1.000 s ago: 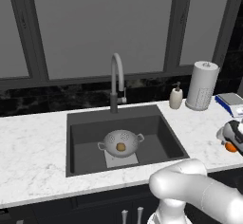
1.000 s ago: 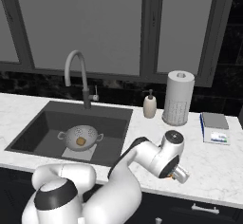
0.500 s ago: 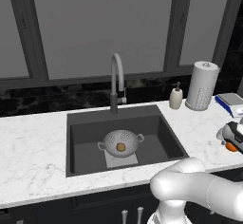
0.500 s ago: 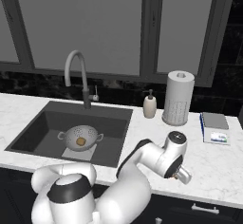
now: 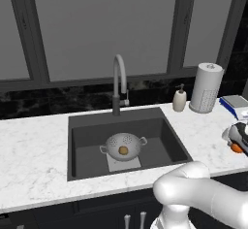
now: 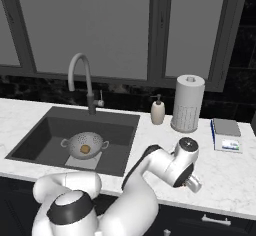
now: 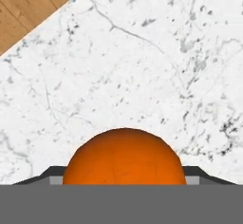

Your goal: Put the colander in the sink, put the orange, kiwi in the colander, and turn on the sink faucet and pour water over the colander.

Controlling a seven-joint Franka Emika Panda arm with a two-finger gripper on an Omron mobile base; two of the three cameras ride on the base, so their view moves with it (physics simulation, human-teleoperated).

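The silver colander (image 5: 115, 140) (image 6: 79, 141) stands on the floor of the dark sink (image 5: 87, 150) (image 6: 40, 135). The brown kiwi (image 5: 123, 150) (image 6: 85, 149) lies inside it. Behind the basin rises the sink faucet (image 5: 118, 77) (image 6: 80, 62), with no water running from it. The orange (image 7: 123, 156) (image 5: 236, 148) rests on the marble counter right of the sink. My gripper (image 7: 123, 176) (image 5: 239, 140) (image 6: 193, 183) is down over the orange, one dark fingertip (image 7: 53, 174) close on each side. The orange's bulge hides whether the tips touch it.
A white soap dispenser (image 5: 179, 99) (image 6: 158, 111) and a paper towel roll (image 5: 206, 87) (image 6: 188, 104) stand behind the orange's spot. A blue-and-white flat box (image 5: 235, 102) (image 6: 226, 134) lies at the right. The counter's front edge and a wooden floor (image 7: 23, 9) are close by.
The wrist has shifted slightly over the orange. The colander and the kiwi have stayed in place; the orange has shifted slightly with my gripper.
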